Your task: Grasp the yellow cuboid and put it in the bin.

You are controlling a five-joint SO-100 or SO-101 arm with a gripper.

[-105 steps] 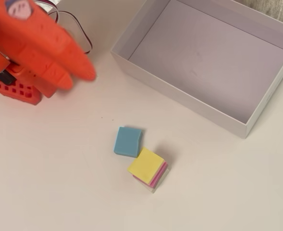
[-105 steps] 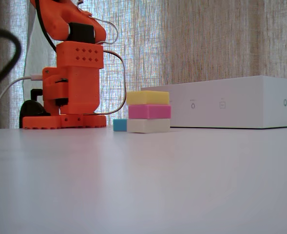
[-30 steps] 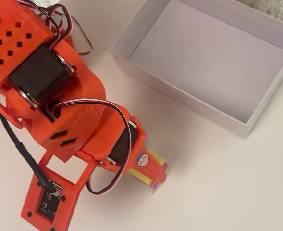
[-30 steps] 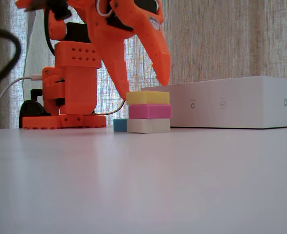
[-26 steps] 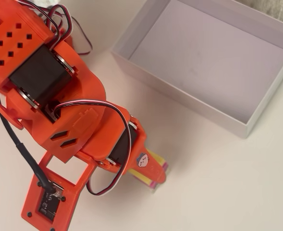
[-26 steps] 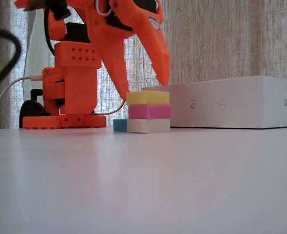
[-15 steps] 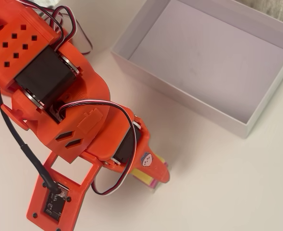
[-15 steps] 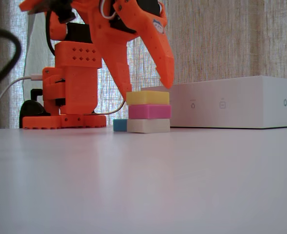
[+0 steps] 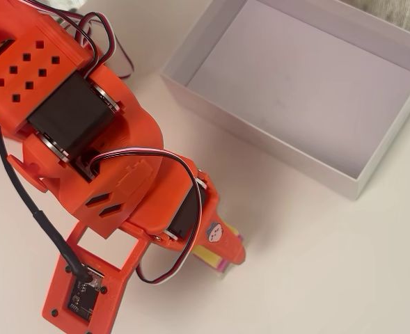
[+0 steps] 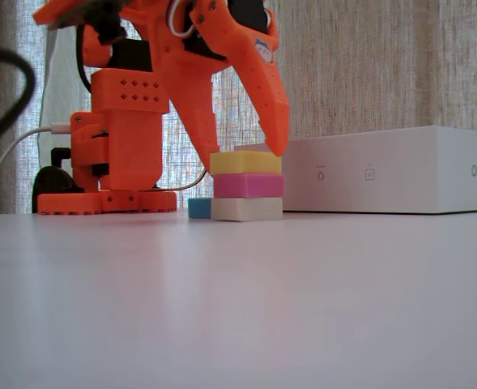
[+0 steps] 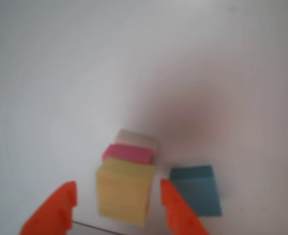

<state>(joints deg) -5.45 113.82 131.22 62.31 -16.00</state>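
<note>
lying flat atop stack, yellow cuboid (image 10: 245,162)

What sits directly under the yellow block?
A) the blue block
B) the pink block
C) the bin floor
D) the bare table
B: the fixed view shows the yellow block resting on the pink block, with a white block at the bottom.

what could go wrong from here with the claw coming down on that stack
The open claw straddles the yellow cuboid, which tops a stack on the pink block and white block; an off-centre squeeze may topple it. One fingertip sits close to the blue block and may nudge it.
</note>
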